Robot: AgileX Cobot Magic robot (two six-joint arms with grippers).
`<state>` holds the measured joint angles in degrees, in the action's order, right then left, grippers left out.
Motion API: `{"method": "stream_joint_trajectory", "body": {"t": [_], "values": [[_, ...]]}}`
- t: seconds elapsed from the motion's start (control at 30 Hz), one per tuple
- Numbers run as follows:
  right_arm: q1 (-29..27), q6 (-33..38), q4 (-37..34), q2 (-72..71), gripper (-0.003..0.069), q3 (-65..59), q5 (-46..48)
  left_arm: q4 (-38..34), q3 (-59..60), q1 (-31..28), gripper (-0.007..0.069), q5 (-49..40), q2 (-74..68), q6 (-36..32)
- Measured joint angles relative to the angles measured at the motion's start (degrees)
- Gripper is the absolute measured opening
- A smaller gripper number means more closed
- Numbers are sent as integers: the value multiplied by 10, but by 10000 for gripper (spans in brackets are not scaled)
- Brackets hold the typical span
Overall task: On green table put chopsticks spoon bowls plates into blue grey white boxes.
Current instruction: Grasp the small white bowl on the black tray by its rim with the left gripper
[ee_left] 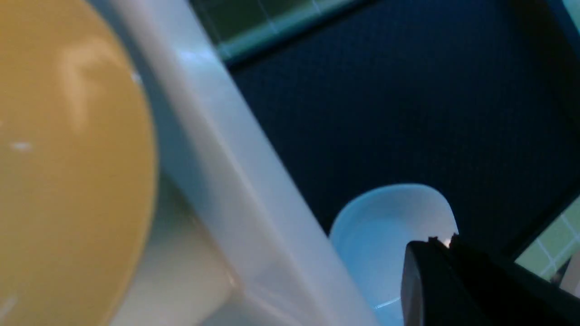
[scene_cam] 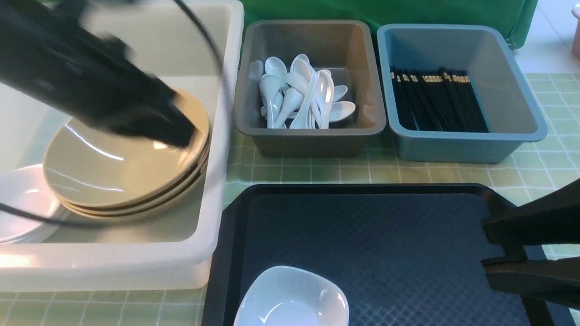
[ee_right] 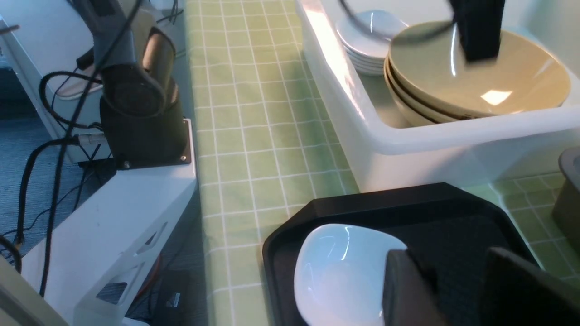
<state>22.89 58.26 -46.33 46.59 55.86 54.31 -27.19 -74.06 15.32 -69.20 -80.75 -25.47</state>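
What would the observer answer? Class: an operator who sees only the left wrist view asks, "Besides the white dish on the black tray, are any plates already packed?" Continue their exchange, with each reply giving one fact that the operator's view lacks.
Observer: Yes, a stack of white plates lies in the white box, beside the bowls.
Operator: Where are the spoons?
Observer: The spoons lie heaped in the brownish-grey box.
Operator: And the right arm?
Observer: The right gripper hangs over the right side of the tray, fingers apart, holding nothing.
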Motion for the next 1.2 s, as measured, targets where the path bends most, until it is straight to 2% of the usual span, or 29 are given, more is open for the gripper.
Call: {"method": "stream_joint_trajectory", "body": {"t": [0.13,0.23,0.3,0.37,0.4,0.57,0.63,0.93,1.03,1.07,1.1,1.2], "values": [[0,0,0,0,236,0,13,38,6,92,118,13,-67,30],[0,0,0,0,236,0,23,70,7,134,179,24,-104,37],[0,0,0,0,236,0,30,124,7,186,285,44,-150,25],[0,0,0,0,236,0,32,144,7,202,333,54,-163,7],[0,0,0,0,236,0,33,177,7,226,395,71,-182,-17],[0,-11,0,0,236,0,46,209,7,248,526,89,-219,-6],[0,-13,0,0,236,0,51,218,7,246,544,88,-234,6],[0,-26,0,0,236,0,60,206,7,227,535,72,-297,39],[0,-26,0,0,236,0,62,172,1,222,454,56,-309,30],[0,-26,0,0,236,0,63,152,1,221,403,47,-312,18],[0,-26,0,0,236,0,63,149,1,221,393,46,-312,18],[0,-26,0,0,236,0,63,110,2,219,202,34,-319,-11]]}}
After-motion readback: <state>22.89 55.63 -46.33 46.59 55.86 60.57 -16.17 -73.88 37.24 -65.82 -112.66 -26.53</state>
